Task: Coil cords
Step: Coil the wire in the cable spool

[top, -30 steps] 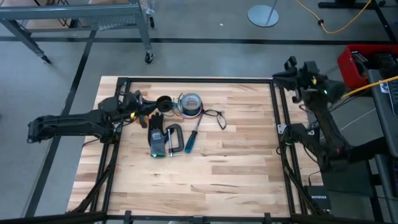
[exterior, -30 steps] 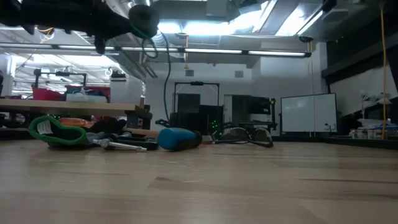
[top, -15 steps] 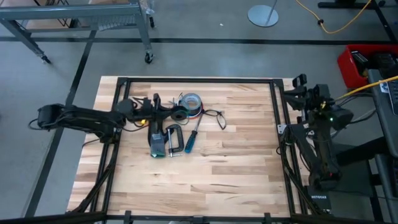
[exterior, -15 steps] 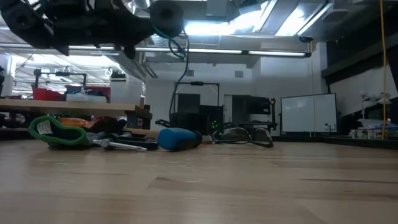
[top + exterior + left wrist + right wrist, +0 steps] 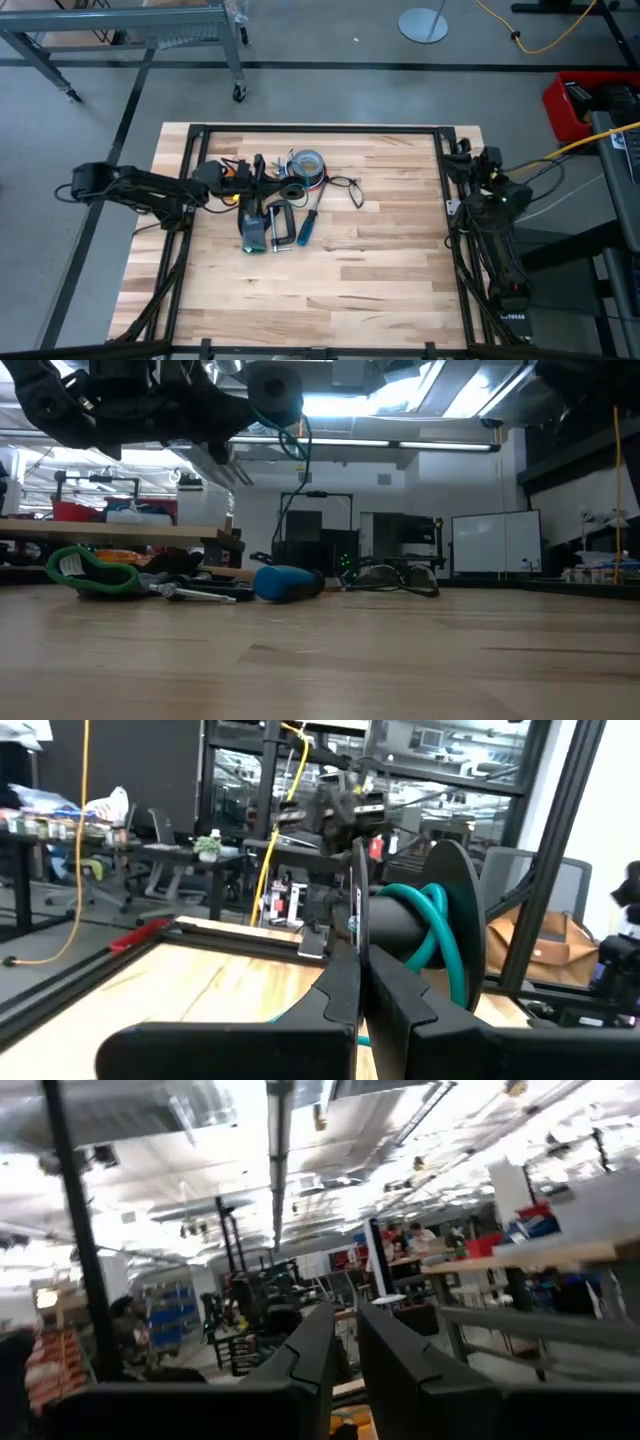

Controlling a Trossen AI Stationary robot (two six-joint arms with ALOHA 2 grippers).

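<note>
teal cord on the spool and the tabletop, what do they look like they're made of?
Teal cord: smooth, rubbery-looking jacket with a slight sheen, bending in soft loops around the black spool; probably plastic or rubber insulation. Tabletop: pale wood, butcher-block style, with visible strips and grain; finish looks matte.

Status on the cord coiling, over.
Left gripper shut on black spool, above table. Teal cord wound on spool. Right gripper moving, table's right edge. Nothing in the way.

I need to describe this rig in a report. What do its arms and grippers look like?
Both arms are dark, slim and jointed. The left arm shows an orange-yellow patch near its wrist; the right arm has a small green light. Each gripper ends in two flat black tapered fingers.
</note>
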